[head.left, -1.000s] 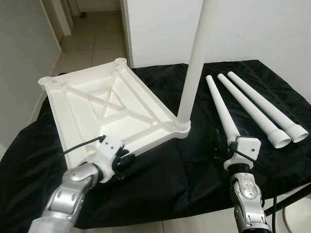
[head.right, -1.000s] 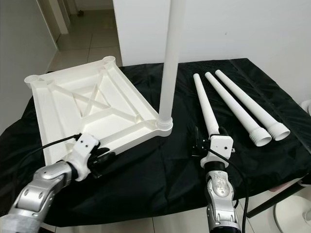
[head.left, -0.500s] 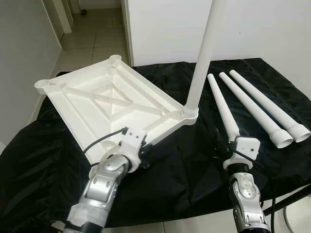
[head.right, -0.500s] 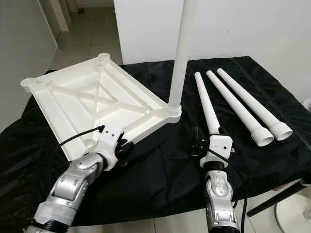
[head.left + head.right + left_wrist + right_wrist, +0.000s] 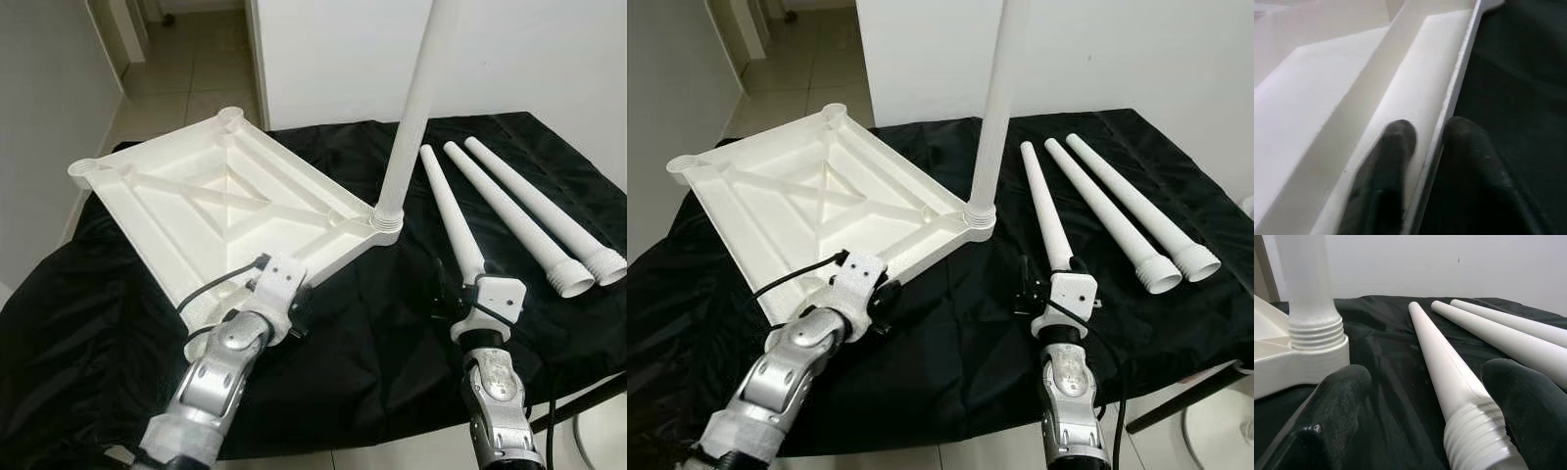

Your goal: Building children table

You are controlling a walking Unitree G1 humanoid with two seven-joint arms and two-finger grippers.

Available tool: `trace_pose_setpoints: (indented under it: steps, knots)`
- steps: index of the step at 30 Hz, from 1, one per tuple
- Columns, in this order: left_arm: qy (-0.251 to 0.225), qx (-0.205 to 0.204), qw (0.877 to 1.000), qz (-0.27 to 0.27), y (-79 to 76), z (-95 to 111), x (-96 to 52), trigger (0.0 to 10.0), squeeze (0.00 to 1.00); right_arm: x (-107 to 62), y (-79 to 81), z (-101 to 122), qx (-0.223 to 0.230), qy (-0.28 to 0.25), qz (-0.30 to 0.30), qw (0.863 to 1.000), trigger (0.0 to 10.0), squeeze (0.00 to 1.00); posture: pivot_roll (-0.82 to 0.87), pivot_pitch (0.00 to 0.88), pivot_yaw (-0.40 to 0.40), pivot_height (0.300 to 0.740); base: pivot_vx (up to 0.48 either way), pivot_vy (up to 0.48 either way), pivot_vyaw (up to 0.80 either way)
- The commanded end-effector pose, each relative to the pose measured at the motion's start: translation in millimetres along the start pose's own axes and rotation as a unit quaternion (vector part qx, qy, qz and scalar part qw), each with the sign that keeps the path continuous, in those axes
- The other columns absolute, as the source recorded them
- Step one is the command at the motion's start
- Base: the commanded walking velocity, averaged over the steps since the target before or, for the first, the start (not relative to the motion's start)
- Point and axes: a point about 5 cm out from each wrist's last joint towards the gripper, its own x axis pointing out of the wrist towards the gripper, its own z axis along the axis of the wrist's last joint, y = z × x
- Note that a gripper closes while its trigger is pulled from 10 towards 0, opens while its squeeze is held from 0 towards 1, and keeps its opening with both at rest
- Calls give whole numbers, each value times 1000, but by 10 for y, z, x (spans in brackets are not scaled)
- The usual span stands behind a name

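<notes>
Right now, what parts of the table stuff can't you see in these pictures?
- Standing leg: its top is cut off by the upper edge of both eye views.
- Tabletop: the near corner is hidden behind the left gripper.
- Nearest loose leg: in the eye views its threaded end is hidden by the right gripper.

Black-draped table (image 5: 392, 343), upturned white tabletop (image 5: 186, 211) on its left part, three loose white legs (image 5: 509, 211) side by side at right

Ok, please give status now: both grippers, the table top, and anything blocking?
Left gripper open around tabletop rim. Right gripper open around nearest loose leg, threaded end. One leg already standing in its corner socket. Nothing in the way.
</notes>
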Motion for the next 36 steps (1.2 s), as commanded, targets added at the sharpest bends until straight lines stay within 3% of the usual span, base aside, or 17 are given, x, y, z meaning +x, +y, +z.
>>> trace_pose_setpoints:
  steps: [1,3,4,5,9,12,18,21,24,25,28,30,31,33,34,36]
  knots:
    - [-47,12,995,-82,-81,162,-41,10000,1000,-13,27,-27,5,5,0,1000,10000,0,-72,31,73,740,0,0,0]
    - [-52,12,995,-90,-82,170,-60,10000,1000,-12,28,-28,5,5,0,1000,10000,0,-72,31,73,740,0,0,0]
    - [-64,36,992,-98,-93,194,-91,10000,1000,-13,29,-29,5,5,0,1000,10000,0,-72,31,73,740,0,0,0]
    - [-73,48,990,-112,-105,203,-136,10000,0,-17,30,-31,5,5,0,1000,10000,0,-72,31,73,740,0,0,0]
    - [-97,65,984,-134,-104,232,-231,10000,0,-24,38,-38,5,7,1,1000,10000,0,-68,34,72,740,0,0,0]
    - [-95,62,982,-151,9,189,-349,10000,0,-24,41,-38,5,7,2,1000,10000,0,-65,34,69,740,0,0,0]
    - [-96,63,981,-159,76,161,-399,10000,0,-23,42,-38,6,6,3,1000,10000,0,-65,37,66,740,0,0,0]
    - [-78,51,973,-210,347,98,-592,10000,0,-16,48,-36,5,6,7,1000,10000,0,-59,37,60,740,0,0,0]
    - [-58,58,973,-215,454,57,-644,10000,0,-13,50,-37,5,7,9,1000,10000,0,-57,35,53,740,0,0,0]
    - [-23,62,974,-217,597,-30,-696,10000,0,4,58,-32,5,6,12,1000,10000,0,-55,34,50,740,0,0,0]
    - [-15,62,974,-217,633,-50,-710,10000,0,8,59,-31,5,6,13,1000,10000,0,-55,34,50,740,0,0,0]
    - [9,68,978,-199,799,-135,-735,10000,0,18,55,-27,5,6,13,1000,10000,0,-54,32,49,740,0,0,0]
    - [9,68,978,-199,799,-135,-735,10000,0,18,55,-27,5,6,13,1000,10000,0,-54,32,49,740,0,0,0]
    - [28,69,985,-156,1064,-207,-746,10000,0,19,62,-29,5,6,14,1000,10000,0,-55,30,46,740,0,0,0]
    - [28,69,985,-156,1064,-207,-746,10000,0,19,62,-29,5,6,14,1000,10000,0,-55,30,46,740,0,0,0]
    - [36,73,989,-126,1221,-234,-749,10000,0,13,74,-32,6,6,16,1000,10000,0,-56,30,45,740,0,0,0]
